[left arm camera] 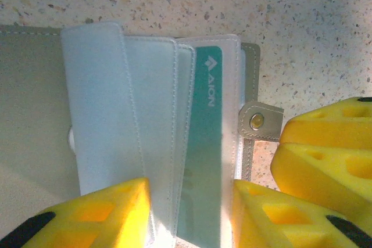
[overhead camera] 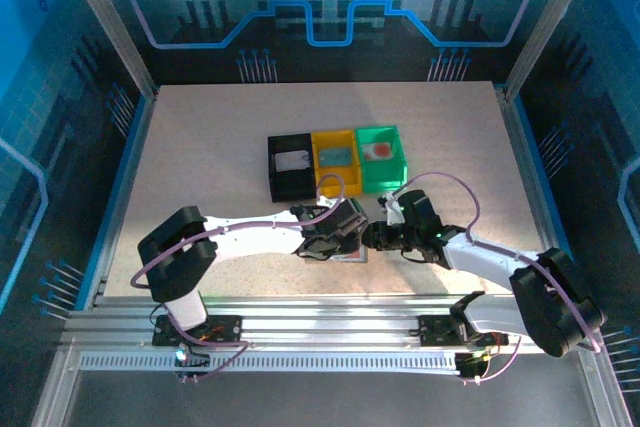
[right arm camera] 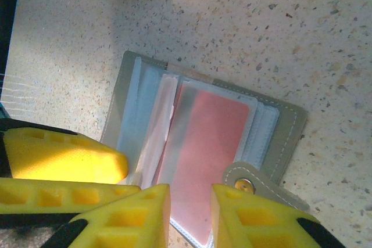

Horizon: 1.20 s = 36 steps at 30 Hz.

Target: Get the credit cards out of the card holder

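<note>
Left tool (left arm camera: 189, 204) and right tool (right arm camera: 190, 201) both stand apart, straddling the open card holder (left arm camera: 35, 114) lying on the bench (left arm camera: 232, 4). Teal card (left arm camera: 203, 161) sits sleeved. We fear a pinch catching the sleeve (left arm camera: 231, 114) too, dragging the whole holder up.

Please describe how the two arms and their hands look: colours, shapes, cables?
The left arm and right arm are white tubes between bulky black joints. A thin mauve cable loops along each. The left hand and right hand carry chunky yellow fingers with rectangular hollows and black marks.
</note>
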{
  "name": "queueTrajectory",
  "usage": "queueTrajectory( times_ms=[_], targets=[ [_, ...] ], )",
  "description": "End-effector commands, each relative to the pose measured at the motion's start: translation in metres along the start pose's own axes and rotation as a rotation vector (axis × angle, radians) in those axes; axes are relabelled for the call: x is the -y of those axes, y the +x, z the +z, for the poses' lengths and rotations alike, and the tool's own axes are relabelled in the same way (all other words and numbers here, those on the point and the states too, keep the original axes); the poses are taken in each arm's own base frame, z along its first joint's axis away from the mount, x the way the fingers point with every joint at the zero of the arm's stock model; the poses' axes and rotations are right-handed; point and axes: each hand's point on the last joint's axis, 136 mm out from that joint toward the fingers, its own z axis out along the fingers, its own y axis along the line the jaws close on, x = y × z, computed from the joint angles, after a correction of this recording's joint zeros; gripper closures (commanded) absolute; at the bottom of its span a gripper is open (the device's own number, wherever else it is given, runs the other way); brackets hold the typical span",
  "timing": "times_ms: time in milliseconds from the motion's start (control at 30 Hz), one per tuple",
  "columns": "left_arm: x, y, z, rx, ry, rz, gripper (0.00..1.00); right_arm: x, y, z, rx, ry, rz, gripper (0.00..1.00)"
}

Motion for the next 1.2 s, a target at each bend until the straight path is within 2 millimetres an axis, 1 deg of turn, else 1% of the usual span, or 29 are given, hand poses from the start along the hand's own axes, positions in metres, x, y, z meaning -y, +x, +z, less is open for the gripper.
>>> queueTrajectory(
  times_ms=[0, 200, 733, 933, 1167],
  targets=[
    [-0.003, 0.006, 0.003, -0.013, -0.014, 0.014, 0.55, 0.000, -0.008, -0.005, 0.037, -0.006, 0.008, 0.76],
    [-0.005, 0.007, 0.005, -0.018, -0.021, 0.014, 0.52, 0.001, -0.010, -0.008, 0.052, -0.008, 0.013, 0.73],
    [-0.019, 0.013, 0.010, -0.023, -0.048, 0.001, 0.48, 0.000, -0.008, -0.006, 0.041, -0.024, 0.022, 0.70],
    [-0.018, 0.011, 0.008, -0.013, -0.036, -0.005, 0.47, 0.000, -0.008, -0.005, 0.037, -0.025, 0.022, 0.70],
    [-0.012, 0.009, 0.004, -0.007, -0.013, -0.006, 0.43, 0.001, -0.008, -0.005, 0.036, -0.022, 0.024, 0.69]
  ],
)
